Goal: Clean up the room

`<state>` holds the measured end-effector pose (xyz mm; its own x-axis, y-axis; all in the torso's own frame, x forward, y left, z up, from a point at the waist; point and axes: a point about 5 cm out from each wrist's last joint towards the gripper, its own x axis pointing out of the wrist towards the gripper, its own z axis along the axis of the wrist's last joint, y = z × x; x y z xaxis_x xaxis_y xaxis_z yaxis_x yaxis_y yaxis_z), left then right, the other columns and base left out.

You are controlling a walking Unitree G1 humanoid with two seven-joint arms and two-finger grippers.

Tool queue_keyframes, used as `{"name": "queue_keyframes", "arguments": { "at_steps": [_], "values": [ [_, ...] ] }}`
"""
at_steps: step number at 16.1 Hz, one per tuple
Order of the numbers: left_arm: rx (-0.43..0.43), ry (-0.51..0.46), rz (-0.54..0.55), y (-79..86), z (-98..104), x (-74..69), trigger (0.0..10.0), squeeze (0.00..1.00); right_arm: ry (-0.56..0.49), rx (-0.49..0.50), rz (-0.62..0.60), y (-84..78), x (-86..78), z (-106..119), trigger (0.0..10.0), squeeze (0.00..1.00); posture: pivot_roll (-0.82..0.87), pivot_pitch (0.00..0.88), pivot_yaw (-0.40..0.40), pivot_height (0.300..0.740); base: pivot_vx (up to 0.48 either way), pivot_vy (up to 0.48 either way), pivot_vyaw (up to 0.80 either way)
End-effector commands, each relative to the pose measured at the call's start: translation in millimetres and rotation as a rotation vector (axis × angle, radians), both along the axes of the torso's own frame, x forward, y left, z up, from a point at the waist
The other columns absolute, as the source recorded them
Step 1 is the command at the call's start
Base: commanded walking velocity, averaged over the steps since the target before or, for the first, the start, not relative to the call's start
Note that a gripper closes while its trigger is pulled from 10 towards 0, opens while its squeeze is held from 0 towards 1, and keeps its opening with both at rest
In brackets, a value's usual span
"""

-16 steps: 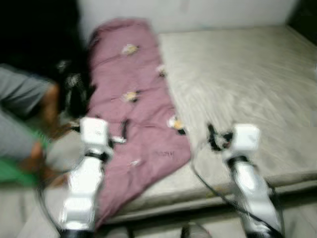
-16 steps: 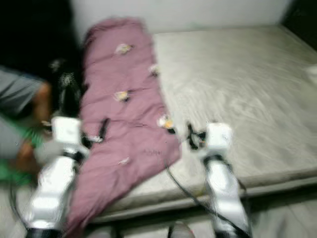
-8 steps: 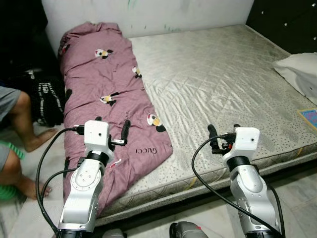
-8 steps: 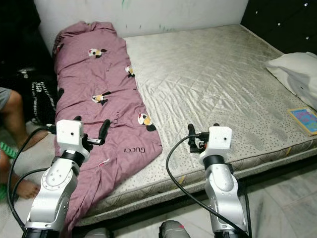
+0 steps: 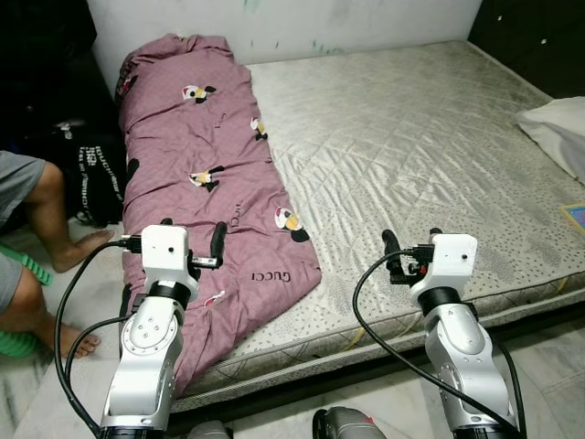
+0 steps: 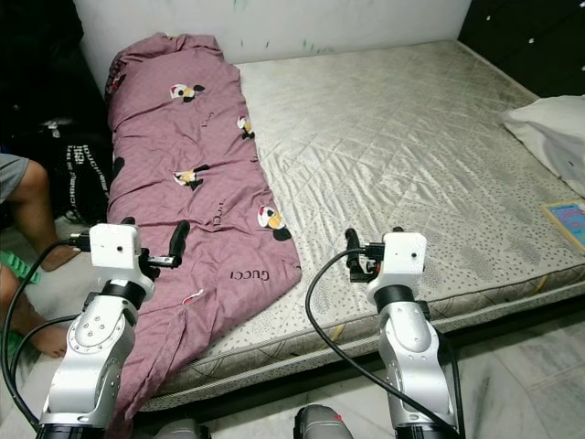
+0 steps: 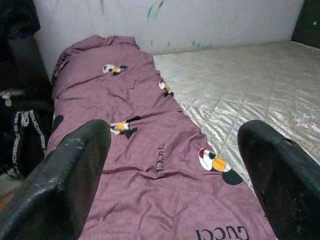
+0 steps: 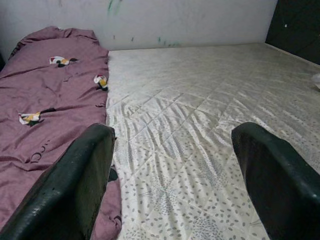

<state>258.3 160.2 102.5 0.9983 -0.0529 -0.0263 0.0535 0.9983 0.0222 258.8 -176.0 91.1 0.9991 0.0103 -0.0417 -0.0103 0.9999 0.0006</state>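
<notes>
A mauve blanket point(image 5: 210, 183) printed with cartoon figures lies rumpled along the left side of a bare grey quilted mattress point(image 5: 411, 155); its lower end hangs over the mattress's front left corner. My left gripper point(image 5: 192, 236) is held open above the blanket's near end, with the blanket point(image 7: 150, 150) spread beyond its fingers point(image 7: 75, 175). My right gripper point(image 5: 409, 245) is open over the mattress's front edge, holding nothing, and the quilted surface point(image 8: 190, 130) lies beyond its fingers point(image 8: 80, 185).
A white pillow point(image 5: 558, 128) and a small blue book point(image 5: 576, 215) lie at the mattress's right edge. A person's legs point(image 5: 41, 210) and a black bag point(image 5: 91, 178) are on the floor to the left. Pale tiled floor point(image 5: 548, 366) runs before the bed.
The picture was blurred a second ago and is sharp now; the camera has swung a little. Both arms keep the same raised pose with open fingers.
</notes>
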Motion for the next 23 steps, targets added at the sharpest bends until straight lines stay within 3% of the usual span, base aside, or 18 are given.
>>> {"name": "queue_keyframes", "arguments": {
  "at_steps": [1,8,19,23],
  "values": [
    [0.003,-0.008,0.009,2.0,3,0.4,10.0,0.0,-0.002,-0.002,0.014,1.9,-1.0,2,10.0,0.0,-0.01,0.084,0.015,0.706,0.0,0.0,0.0],
    [0.002,0.003,-0.001,0.9,1,0.5,10.0,0.0,-0.003,0.002,0.018,1.9,-1.0,2,10.0,0.0,-0.01,0.087,0.013,0.626,0.0,0.0,0.0],
    [0.01,-0.009,0.028,1.2,5,4.1,10.0,0.0,0.004,0.004,0.034,2.1,-1.0,1,10.0,0.0,-0.01,0.085,0.008,0.626,0.0,0.0,0.0],
    [-0.002,0.02,0.105,13.3,1,2.1,10.0,0.0,0.006,0.008,0.041,2.6,-1.3,1,10.0,0.0,-0.01,0.093,0.007,0.626,0.0,0.0,0.0]
  ]
}}
